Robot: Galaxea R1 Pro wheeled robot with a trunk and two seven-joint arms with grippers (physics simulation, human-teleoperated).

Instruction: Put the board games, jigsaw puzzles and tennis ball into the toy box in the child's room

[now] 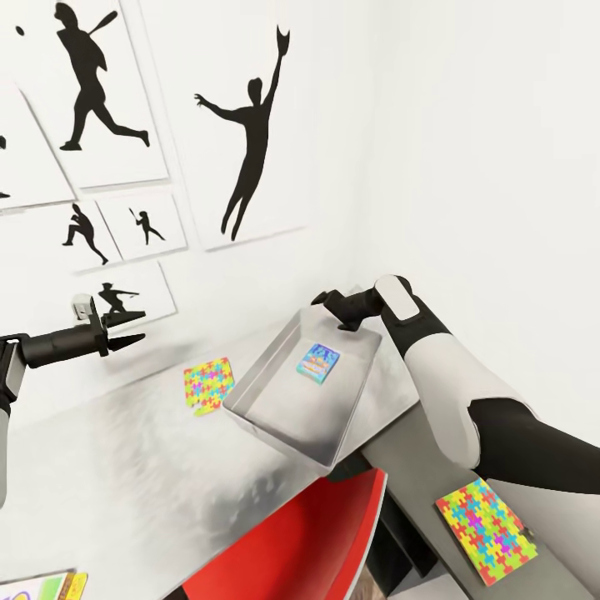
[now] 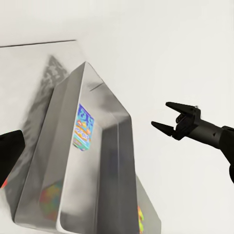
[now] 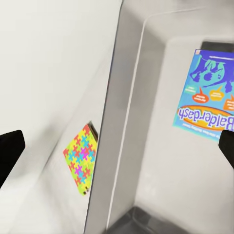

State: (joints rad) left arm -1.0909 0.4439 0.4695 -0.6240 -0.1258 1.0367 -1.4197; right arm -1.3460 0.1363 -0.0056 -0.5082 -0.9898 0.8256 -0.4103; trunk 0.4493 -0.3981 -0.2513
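Posters [image 1: 100, 167] behind toy box [image 1: 275, 367], red chair [image 1: 300, 542] near

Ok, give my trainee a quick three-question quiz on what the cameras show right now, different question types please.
1. True or false: the toy box holds one board game.
2. How many jigsaw puzzles lie outside the toy box in the head view: A) none, B) one, C) two?
3. Fill in: the right gripper is above the toy box's far ____, while the left gripper hangs open near the wall posters.

Key:
1. True. A blue printed game lies flat on its floor.
2. C. One jigsaw puzzle lies on the table beside the box's left wall; another jigsaw puzzle lies on the darker section near the right arm.
3. Rim.
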